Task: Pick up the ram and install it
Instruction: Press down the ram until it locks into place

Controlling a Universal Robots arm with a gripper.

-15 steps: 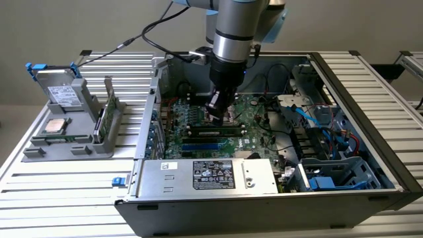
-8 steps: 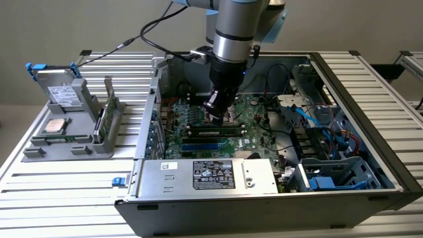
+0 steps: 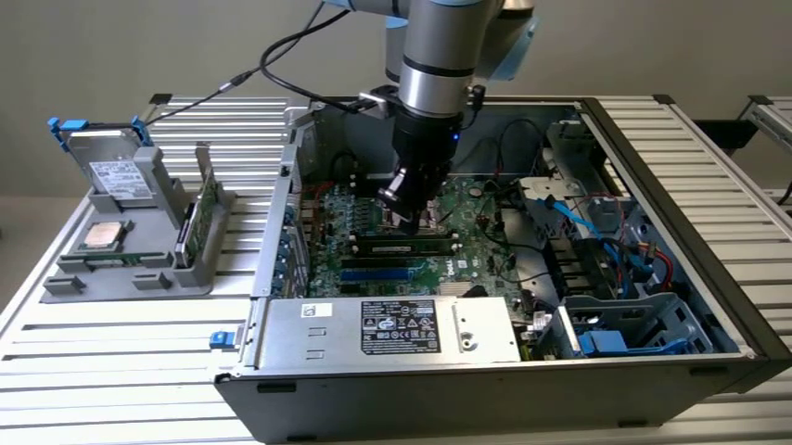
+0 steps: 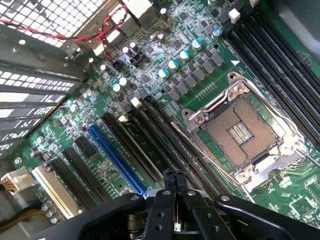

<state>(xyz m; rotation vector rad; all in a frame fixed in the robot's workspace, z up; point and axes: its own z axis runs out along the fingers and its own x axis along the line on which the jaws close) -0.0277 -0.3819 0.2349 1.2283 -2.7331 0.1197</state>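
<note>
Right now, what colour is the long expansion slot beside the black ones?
Blue; the expansion slot shows best in the wrist view.

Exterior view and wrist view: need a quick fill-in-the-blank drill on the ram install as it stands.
1. The gripper is ___ and holds nothing.
2. The ram sits in a ___ on the motherboard, just under the gripper.
3. The processor socket is ___.
4. The processor chip rests in the grey holder, on the exterior view's ___ of the case.

Missing words: shut; slot; empty; left.
</note>
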